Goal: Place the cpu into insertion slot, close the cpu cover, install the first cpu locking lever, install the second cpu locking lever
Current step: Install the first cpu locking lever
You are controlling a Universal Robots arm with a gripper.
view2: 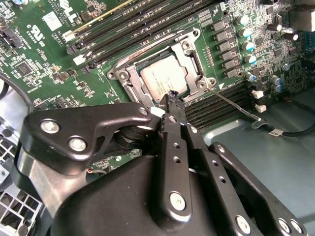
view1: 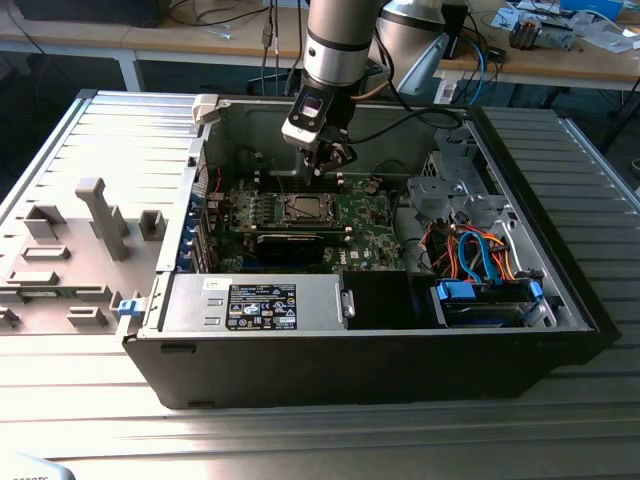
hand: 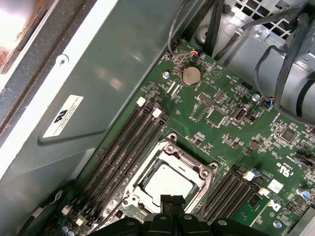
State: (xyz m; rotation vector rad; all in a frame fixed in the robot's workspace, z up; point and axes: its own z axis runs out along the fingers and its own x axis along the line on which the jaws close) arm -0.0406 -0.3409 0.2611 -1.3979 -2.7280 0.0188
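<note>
Counted beneath me: one open computer case (view1: 360,365), one green motherboard (hand: 216,142), one silver chip (hand: 165,182), one metal cover frame (view2: 189,51), one coin battery (hand: 191,76), one power supply box (view1: 255,303), one blue drive carrier (view1: 485,297), and my one gripper (view2: 173,97) with two fingers (view2: 173,147).

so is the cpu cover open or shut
shut: in both wrist views the cpu cover lies flat, framing the silver top of the cpu

Black label (view1: 262,303) on power supply box (view1: 190,300), lower centre, exterior view: print illegible. White sticker (hand: 63,116) on chassis wall (hand: 113,73), first wrist view: illegible. Faint print on the cpu (view2: 165,81), second wrist view: unreadable.
</note>
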